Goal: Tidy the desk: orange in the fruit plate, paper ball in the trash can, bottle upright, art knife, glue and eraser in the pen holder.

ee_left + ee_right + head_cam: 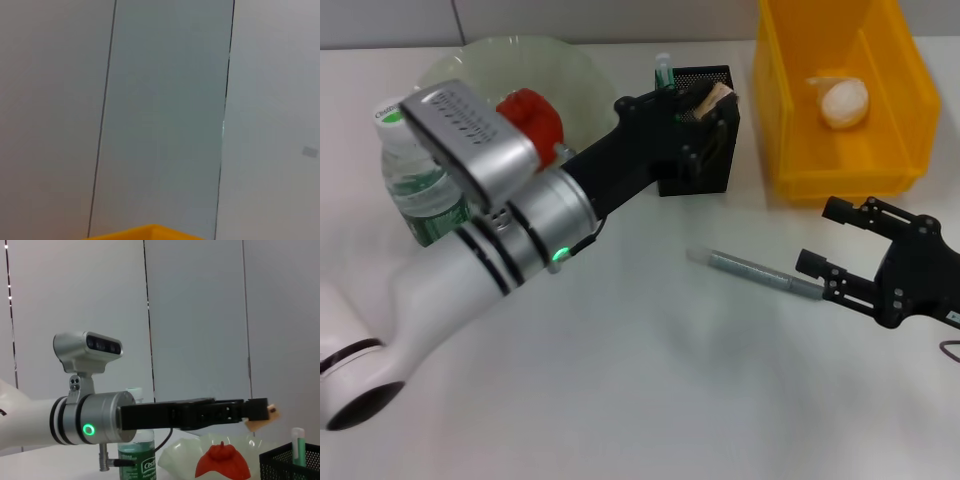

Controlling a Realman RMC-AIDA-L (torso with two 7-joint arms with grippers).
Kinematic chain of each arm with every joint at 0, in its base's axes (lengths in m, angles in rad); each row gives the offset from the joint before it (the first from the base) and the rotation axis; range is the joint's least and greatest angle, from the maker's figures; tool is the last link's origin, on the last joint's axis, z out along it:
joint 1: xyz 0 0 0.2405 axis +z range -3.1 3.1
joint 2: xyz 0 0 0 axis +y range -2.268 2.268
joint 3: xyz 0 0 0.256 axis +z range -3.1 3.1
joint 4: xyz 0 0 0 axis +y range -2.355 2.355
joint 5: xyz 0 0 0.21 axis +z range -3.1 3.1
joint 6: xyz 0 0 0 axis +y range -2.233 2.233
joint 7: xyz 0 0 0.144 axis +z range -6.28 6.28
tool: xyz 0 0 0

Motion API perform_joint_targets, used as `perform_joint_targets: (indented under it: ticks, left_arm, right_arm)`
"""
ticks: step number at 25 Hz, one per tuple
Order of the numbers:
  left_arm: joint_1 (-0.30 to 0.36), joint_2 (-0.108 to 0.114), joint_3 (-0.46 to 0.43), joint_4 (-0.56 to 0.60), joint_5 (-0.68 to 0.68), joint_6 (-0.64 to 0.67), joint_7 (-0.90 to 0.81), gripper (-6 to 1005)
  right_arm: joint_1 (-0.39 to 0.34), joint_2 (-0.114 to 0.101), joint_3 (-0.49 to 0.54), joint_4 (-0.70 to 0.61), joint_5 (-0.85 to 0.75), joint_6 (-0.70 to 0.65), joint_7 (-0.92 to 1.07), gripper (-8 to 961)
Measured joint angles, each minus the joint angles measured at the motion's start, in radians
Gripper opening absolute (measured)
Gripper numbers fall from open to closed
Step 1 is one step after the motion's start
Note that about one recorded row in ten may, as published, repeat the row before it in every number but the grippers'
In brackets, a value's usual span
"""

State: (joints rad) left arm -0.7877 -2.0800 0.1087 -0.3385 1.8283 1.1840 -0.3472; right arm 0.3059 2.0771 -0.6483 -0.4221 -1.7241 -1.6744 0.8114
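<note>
The left gripper [718, 100] is held above the open top of the pen holder [712, 160], closed on the eraser [720, 94], which is seen clear of the mesh rim in the right wrist view [263, 416]. The glue stands inside the holder at its far left corner. The right gripper [832, 245] is positioned well above the table [650, 380] with jaws spread, its lower finger, in the head view, at the end of the art knife, which lies flat in open room between holder and gripper. The trash can [790, 120] stands just right of the holder with the paper ball [844, 102] inside. The orange [532, 118] sits in the fruit plate [560, 60]; the bottle [418, 190] stands upright beside it.
</note>
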Motion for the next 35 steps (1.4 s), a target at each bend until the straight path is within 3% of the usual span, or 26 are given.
perform_joint_targets:
  ticks: [1, 2, 3, 6, 7, 18, 35]
  left_arm:
    - [0.000, 0.000, 0.000, 0.000, 0.000, 0.000, 0.000, 288]
    - [-0.002, -0.001, -0.109, -0.039, 0.067, -0.070, 0.049, 288]
    - [0.001, -0.001, -0.158, -0.056, 0.101, -0.105, 0.070, 288]
    - [0.004, -0.001, -0.195, -0.067, 0.125, -0.128, 0.083, 289]
    - [0.012, -0.001, -0.257, -0.078, 0.169, -0.158, 0.097, 289]
    - [0.008, -0.002, -0.366, -0.081, 0.188, -0.271, 0.099, 290]
    - [0.000, -0.002, -0.380, -0.074, 0.189, -0.310, 0.100, 307]
  right_arm:
    - [0.000, 0.000, 0.004, 0.000, 0.000, 0.000, 0.000, 689]
    - [-0.001, 0.000, 0.011, 0.002, 0.000, 0.001, 0.000, 689]
    - [-0.001, 0.000, 0.031, 0.010, 0.000, 0.006, 0.000, 689]
    - [-0.001, 0.001, 0.055, 0.022, 0.000, 0.018, 0.000, 689]
    - [-0.001, 0.001, 0.062, 0.027, 0.000, 0.025, 0.000, 689]
    - [0.002, 0.002, 0.085, 0.051, 0.000, 0.067, 0.006, 690]
    - [0.001, 0.005, 0.085, 0.057, 0.000, 0.075, 0.009, 686]
